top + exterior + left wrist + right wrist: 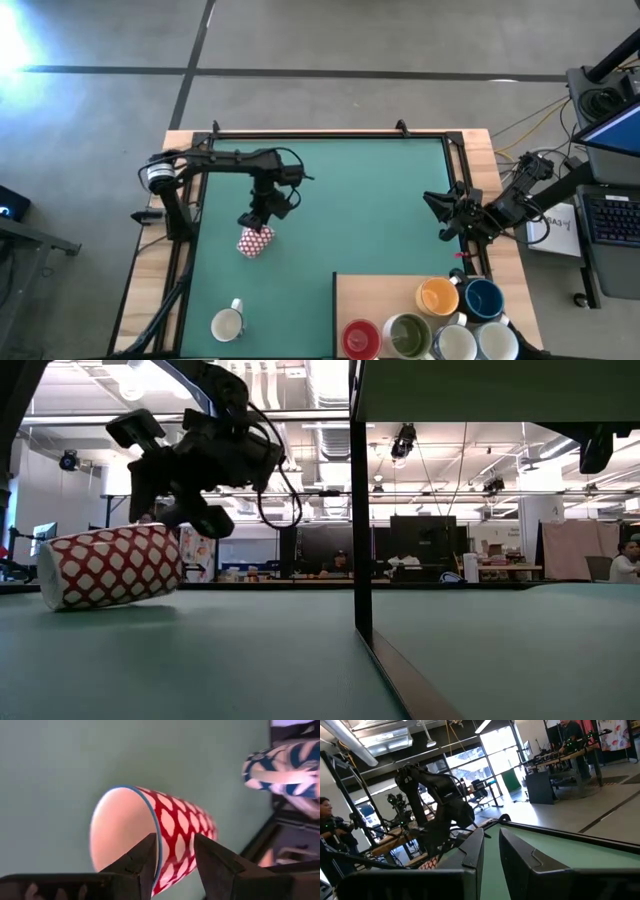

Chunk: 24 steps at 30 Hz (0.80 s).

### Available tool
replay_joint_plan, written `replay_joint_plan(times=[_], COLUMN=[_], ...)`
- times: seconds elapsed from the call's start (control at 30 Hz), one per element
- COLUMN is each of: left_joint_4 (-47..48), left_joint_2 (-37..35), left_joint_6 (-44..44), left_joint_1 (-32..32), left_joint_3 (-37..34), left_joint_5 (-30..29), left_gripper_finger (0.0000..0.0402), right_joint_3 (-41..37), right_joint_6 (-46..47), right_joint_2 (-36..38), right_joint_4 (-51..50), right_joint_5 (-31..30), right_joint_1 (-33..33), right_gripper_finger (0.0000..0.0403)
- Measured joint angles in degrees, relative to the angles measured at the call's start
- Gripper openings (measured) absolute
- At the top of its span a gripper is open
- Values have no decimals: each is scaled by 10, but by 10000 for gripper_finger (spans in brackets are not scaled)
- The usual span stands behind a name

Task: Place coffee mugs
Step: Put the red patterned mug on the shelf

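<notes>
My left gripper [258, 222] hangs over the mat's left-centre and is part open around the rim of a red mug with a white diamond pattern [255, 242], which lies on its side [110, 565]; the left wrist view shows its pale inside [120, 835]. A white mug [228, 322] stands upright on the mat near the near edge. Red [358, 338], olive-lined [408, 333], orange [437, 296], dark blue [483, 297] and two white mugs [455, 343] stand on a wooden board. My right gripper [442, 213] waits shut at the table's right edge. My left gripper is astride the patterned mug's rim [159, 840], not pinching it, with one finger [142, 857] inside the mouth and the other finger [212, 857] outside on the wall. The fingers come from above, pointing down. The mug lies sideways on the mat.
A wooden board [375, 290] covers the mat's near right corner, and its raised edge [358, 510] stands as a dark post in the low view. Dark frame rails [330, 135] run along the far and side edges. Open green mat [370, 200] lies between the arms.
</notes>
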<state>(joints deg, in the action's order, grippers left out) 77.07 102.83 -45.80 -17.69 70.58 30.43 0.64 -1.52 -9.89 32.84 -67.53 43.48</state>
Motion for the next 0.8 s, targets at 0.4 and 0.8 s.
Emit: replay_joint_plan(times=[0.4,0.8], left_joint_4=[8,11], left_joint_2=[-1,-8], left_joint_6=[15,17], left_joint_1=[4,5], left_joint_3=[-11,0], left_joint_5=[28,75], left_gripper_finger=[58,5], right_joint_3=[0,0], right_joint_6=[0,0], right_joint_2=[0,0], right_joint_4=[0,0], right_joint_5=[0,0], right_joint_1=[0,0], right_gripper_finger=[50,50])
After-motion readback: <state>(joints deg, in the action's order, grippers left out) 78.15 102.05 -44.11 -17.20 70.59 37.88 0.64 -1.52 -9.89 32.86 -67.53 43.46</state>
